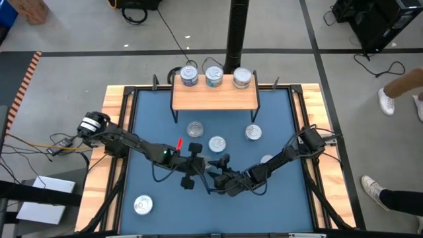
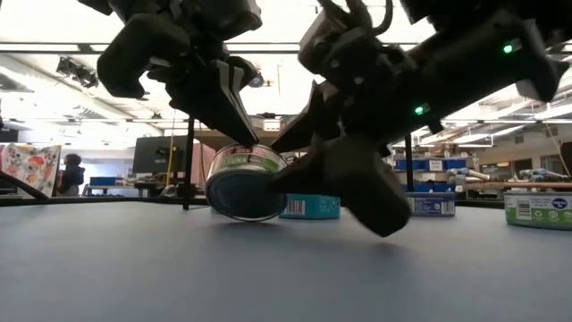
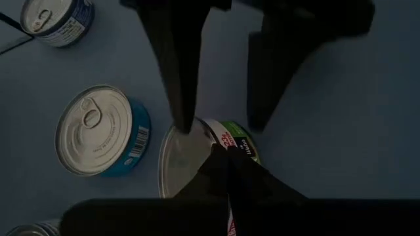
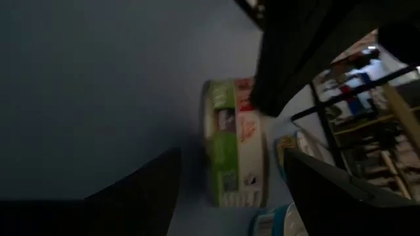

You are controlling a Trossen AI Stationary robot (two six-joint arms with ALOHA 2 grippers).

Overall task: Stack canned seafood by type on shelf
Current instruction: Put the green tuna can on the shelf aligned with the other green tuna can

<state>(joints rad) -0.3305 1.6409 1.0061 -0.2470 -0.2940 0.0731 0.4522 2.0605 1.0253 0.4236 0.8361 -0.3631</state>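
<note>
Mid-mat handover of a green-labelled tin (image 2: 246,183), tilted on edge just off the mat (image 1: 277,112). Left gripper (image 1: 196,165) pinching its rim, fingers (image 3: 180,78) tight. Right gripper (image 1: 221,177) alongside, fingers (image 4: 141,190) spread. Next, probably: let go, leaving it flat on the mat; later, carry to shelf (image 1: 215,98), stack on a matching tin.

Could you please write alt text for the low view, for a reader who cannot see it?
At table height, a green-labelled tin is tipped up on its edge on the blue mat, pinched by the left end effector, while the open right end effector hangs close beside it. More tins sit flat behind, with a workshop room beyond.
</note>
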